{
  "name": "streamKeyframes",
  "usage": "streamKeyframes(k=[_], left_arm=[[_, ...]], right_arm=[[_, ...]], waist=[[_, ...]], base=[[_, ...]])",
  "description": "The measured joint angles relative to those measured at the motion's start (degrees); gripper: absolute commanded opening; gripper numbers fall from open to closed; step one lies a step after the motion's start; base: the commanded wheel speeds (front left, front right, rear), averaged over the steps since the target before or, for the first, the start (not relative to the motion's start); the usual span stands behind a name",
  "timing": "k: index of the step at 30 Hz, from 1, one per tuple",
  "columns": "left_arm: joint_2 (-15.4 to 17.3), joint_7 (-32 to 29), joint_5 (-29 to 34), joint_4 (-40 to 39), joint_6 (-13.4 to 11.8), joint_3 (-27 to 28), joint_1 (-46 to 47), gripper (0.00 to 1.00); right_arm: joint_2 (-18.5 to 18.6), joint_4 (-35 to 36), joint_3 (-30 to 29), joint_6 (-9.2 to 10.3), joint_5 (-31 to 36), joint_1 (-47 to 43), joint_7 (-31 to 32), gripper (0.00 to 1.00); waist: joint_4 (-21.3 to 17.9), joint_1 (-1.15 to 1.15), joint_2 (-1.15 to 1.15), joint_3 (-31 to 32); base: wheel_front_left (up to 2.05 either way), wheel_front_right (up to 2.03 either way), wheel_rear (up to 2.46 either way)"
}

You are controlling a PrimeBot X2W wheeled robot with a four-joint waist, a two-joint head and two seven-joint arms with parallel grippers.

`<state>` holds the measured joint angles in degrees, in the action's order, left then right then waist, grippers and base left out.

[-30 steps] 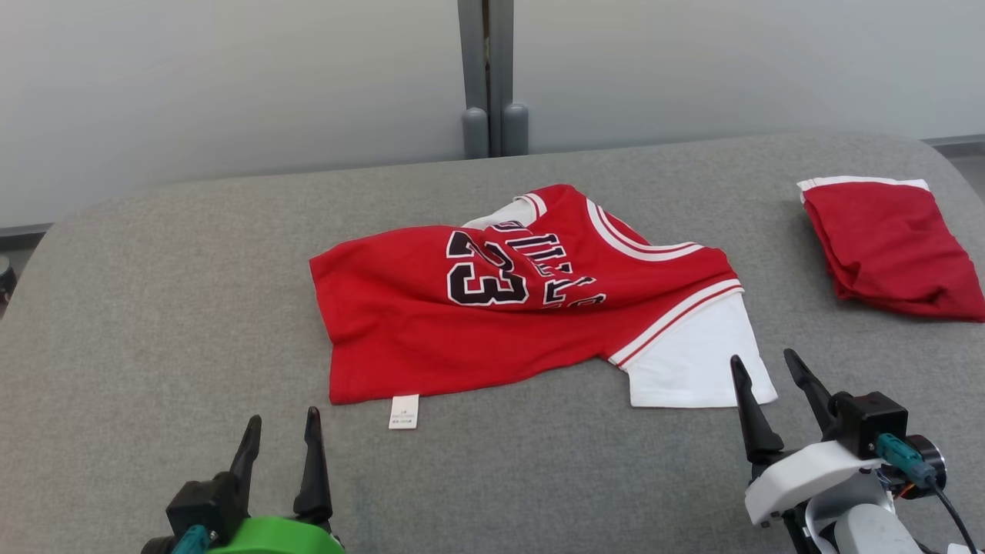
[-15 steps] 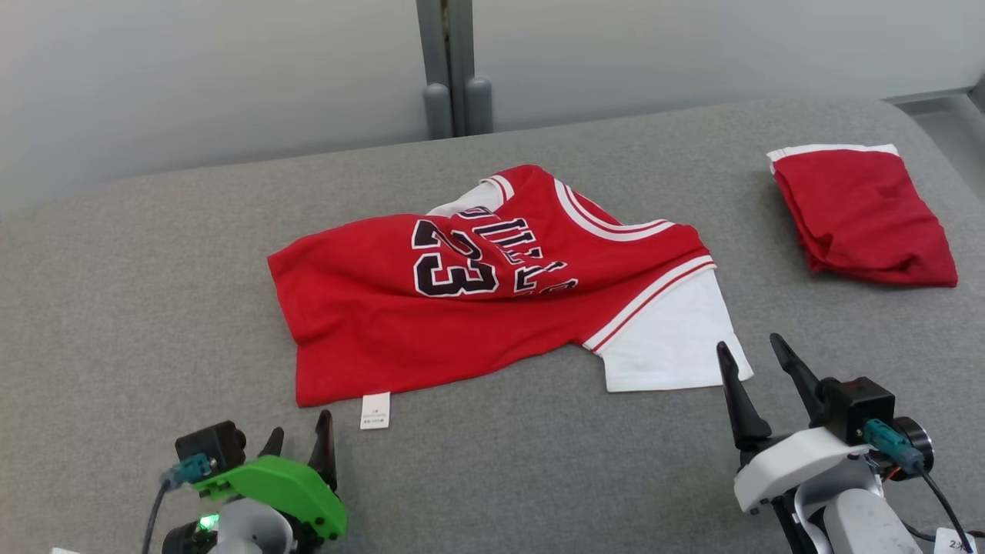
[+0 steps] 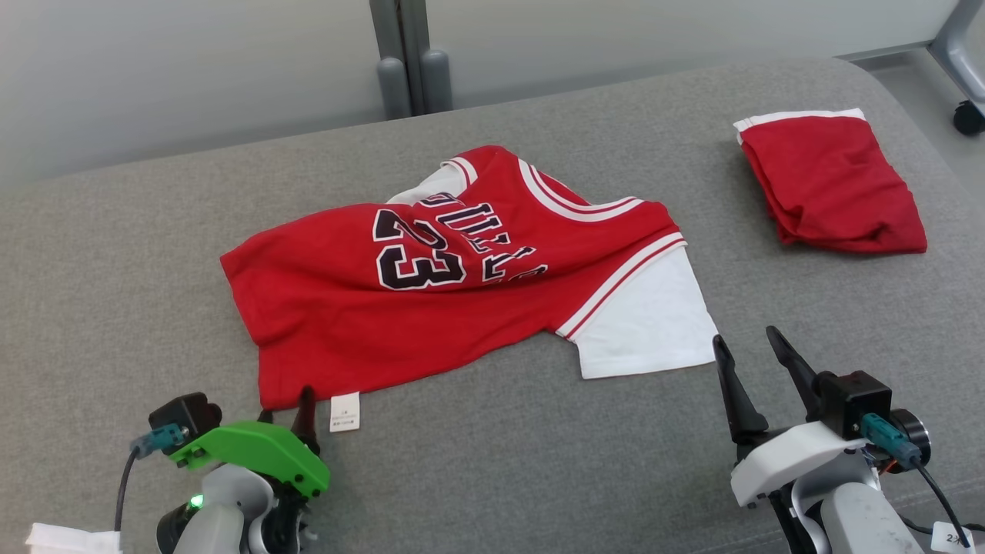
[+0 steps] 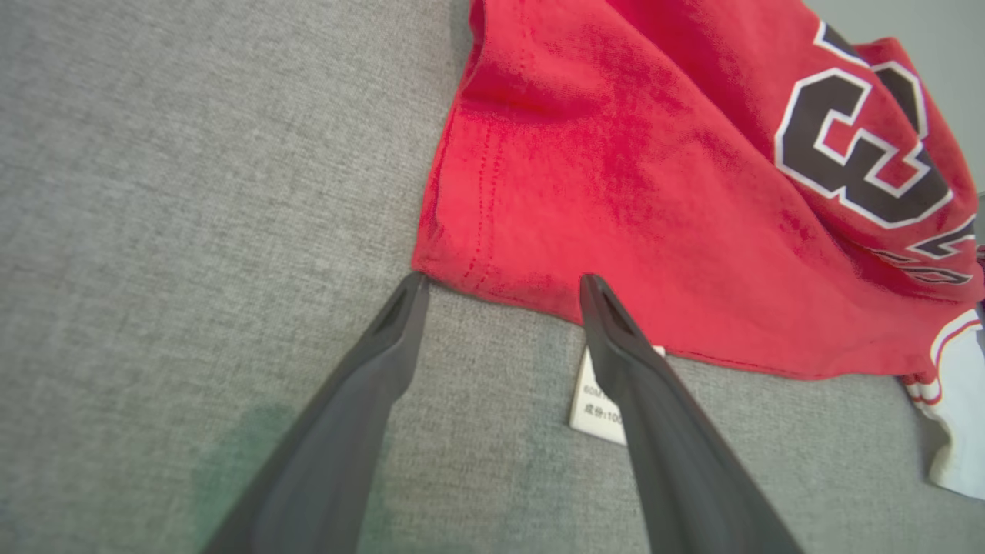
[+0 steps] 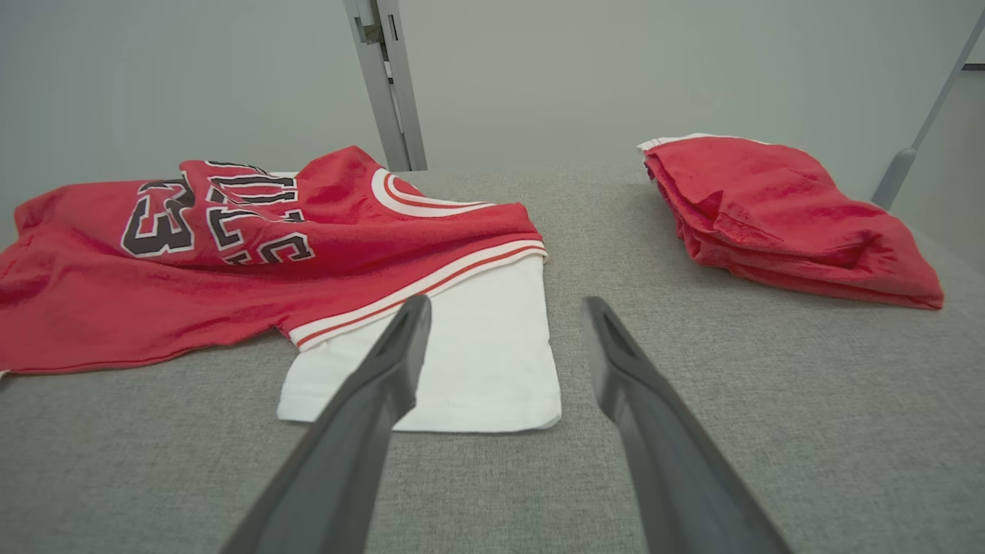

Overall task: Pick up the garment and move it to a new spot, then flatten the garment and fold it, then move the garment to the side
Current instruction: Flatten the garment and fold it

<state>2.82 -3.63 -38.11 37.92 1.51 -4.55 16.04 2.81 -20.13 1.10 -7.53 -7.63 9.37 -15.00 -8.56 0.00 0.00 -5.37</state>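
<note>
The garment is a red jersey with a black "23" and white sleeves, lying rumpled in the middle of the grey padded table. My left gripper is open and pitched down at the jersey's near-left hem corner. In the left wrist view the left gripper has its tips at the hem of the garment, one at the corner and one over the white label. My right gripper is open and empty, just right of the white sleeve. In the right wrist view the right gripper points over that sleeve.
A folded red garment lies at the table's far right, also seen as a folded red pile. A grey post stands behind the table against the pale wall. A chair leg with a caster shows at the upper right.
The camera has turned, shifting the whole scene left and up. My left gripper has tipped downward and advanced to the jersey's near-left hem corner. The right gripper holds its pose, still open.
</note>
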Motion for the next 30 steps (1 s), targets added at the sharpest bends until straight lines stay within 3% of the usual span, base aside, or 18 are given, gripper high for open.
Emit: streamKeyframes(k=[6,9,10,12,15,21,30], left_arm=[[0.04,1.27,-2.15,1.91,0.66,1.75,1.69,0.98],[0.09,1.94,-2.32,3.05,1.01,1.85,2.70,0.82],[0.10,2.02,-2.38,3.33,1.03,1.85,2.95,0.69],[0.11,2.30,-2.38,4.02,1.29,1.69,3.66,0.54],[0.13,3.20,-2.37,4.92,1.52,1.52,4.59,0.42],[0.21,6.22,-2.31,5.88,2.16,1.54,5.83,0.00],[0.43,10.63,-2.52,3.35,3.69,1.30,5.16,0.00]], right_arm=[[0.01,-0.03,0.07,0.00,0.19,0.01,0.01,1.00],[0.00,-0.05,-0.02,0.00,0.57,0.06,0.01,1.00],[0.00,-0.08,-0.04,0.00,0.59,0.10,0.00,1.00],[0.00,-0.11,-0.10,0.00,0.60,0.31,0.00,1.00],[0.01,-0.24,-0.18,0.00,0.75,0.64,0.00,1.00],[-0.01,-2.96,-1.42,0.00,2.20,0.84,0.00,1.00],[-0.01,-10.42,-4.27,0.00,5.14,5.52,0.78,1.00]], waist=[[-0.69,0.00,0.00,-0.55],[-0.84,0.00,0.00,-0.84],[-0.86,0.00,0.00,-0.92],[-0.89,0.00,0.00,-1.16],[-0.95,0.00,0.00,-1.45],[-0.84,0.00,0.00,-2.08],[0.12,0.00,0.00,-3.40]], base=[[0.00,0.00,0.00],[0.00,0.00,0.00],[0.00,0.00,0.00],[0.00,0.00,0.00],[0.00,0.00,0.00],[0.00,0.00,0.00],[0.00,0.00,0.00]])
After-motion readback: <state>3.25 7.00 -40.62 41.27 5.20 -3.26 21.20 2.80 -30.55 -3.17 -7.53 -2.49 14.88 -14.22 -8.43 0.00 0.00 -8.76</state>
